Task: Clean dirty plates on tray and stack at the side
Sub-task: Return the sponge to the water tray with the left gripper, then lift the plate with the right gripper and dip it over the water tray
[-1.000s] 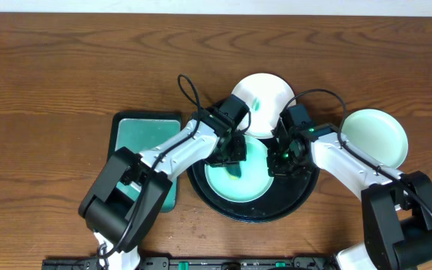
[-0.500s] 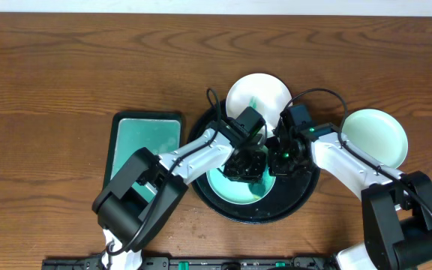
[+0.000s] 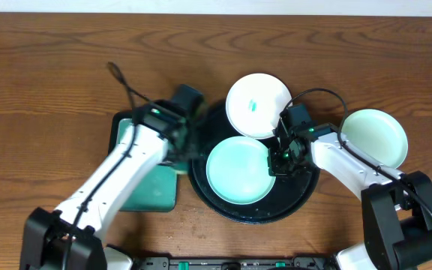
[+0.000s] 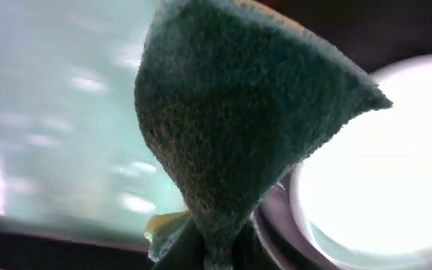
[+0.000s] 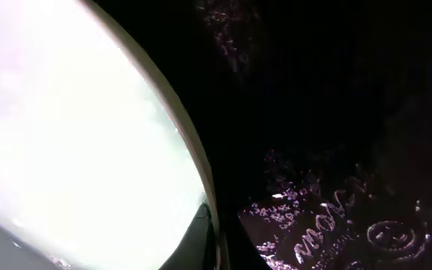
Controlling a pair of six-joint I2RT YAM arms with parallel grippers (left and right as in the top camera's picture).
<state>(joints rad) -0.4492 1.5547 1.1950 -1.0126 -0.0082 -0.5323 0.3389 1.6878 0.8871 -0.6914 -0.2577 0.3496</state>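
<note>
**Visitor:** What is laid out on the table (image 3: 51, 60)?

**Onlooker:** It is a brown wooden table with a round, glossy black tray (image 3: 300, 196) in the middle. The near plate (image 3: 237, 171) lies flat inside the tray. It is white with a faint teal tint and has no clear smear. The smeared plate (image 3: 258, 105) sits at the back, overlapping the tray's far rim, with a small teal mark at its centre. The third plate (image 3: 375, 137) is pale green-white and rests on the wood to the right, apart from the tray.

**Visitor:** And the two arms?

**Onlooker:** The left gripper (image 3: 184, 150) hangs over the tray's left rim. It is between the near plate and a rectangular tray (image 3: 122, 116) lined with a teal pad (image 3: 156, 191). Its jaws are pinched tight on a dark green sponge (image 4: 238, 135), which is folded into a wedge, and the wrist view around it is blurred. The right gripper (image 3: 278, 159) is down inside the black tray, at the right edge of the near plate. In its wrist view the plate's rim runs straight into the fingers. The jaws are narrow and look closed on that rim.
</note>
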